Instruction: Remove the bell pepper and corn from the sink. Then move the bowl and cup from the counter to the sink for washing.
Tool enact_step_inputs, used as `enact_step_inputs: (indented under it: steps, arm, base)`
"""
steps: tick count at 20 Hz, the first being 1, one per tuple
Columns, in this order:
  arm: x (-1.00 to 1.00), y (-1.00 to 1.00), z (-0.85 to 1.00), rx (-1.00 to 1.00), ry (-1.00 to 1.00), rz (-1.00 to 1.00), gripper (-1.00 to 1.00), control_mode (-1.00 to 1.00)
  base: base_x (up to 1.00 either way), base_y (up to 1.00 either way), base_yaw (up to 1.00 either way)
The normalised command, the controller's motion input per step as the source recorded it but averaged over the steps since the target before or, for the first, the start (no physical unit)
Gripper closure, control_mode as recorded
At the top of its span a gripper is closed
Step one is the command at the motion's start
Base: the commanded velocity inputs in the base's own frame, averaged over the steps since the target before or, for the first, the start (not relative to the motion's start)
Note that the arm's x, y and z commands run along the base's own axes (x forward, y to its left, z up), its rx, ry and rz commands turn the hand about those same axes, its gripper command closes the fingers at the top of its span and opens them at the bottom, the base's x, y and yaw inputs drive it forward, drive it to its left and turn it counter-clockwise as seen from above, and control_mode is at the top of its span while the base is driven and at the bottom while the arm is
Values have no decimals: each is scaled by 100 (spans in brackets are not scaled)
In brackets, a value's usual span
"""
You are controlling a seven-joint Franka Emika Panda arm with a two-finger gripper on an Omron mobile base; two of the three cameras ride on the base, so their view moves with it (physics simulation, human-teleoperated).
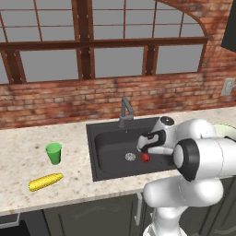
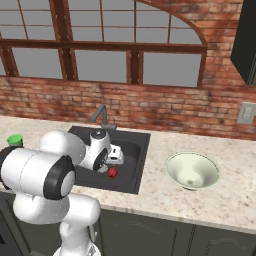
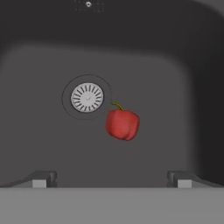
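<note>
The red bell pepper (image 3: 123, 124) lies on the floor of the dark sink (image 1: 108, 143), just beside the round silver drain (image 3: 87, 97). My gripper (image 3: 112, 179) hangs open above the basin, a short way over the bell pepper (image 1: 145, 157), holding nothing. The yellow corn (image 1: 45, 181) lies on the counter (image 1: 27, 166) left of the sink, near the front edge. The green cup (image 1: 54, 153) stands upright just behind it. The pale bowl (image 2: 172, 162) sits on the counter right of the sink (image 2: 132, 150).
A grey faucet (image 1: 125, 110) rises at the back rim of the sink. A brick wall with windows runs behind the counter. An outlet plate (image 2: 247, 113) is on the wall at the far right.
</note>
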Motion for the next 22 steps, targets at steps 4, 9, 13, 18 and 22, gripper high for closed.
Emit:
enact_step_inputs:
  steps: [4, 9, 13, 18, 22]
  arm:
    - [23, -3, -24, -2, 0, 2, -100, -100]
    - [22, 0, -24, -1, 0, 2, -100, -100]
    - [19, 0, -22, 0, 0, 2, -100, -100]
    - [12, -5, -20, 0, 1, 0, -100, -100]
    - [9, -5, -22, 0, 1, 0, -100, -100]
  base:
    - [0, 0, 0]
    - [0, 0, 0]
    - [0, 0, 0]
    - [0, 0, 0]
    - [0, 0, 0]
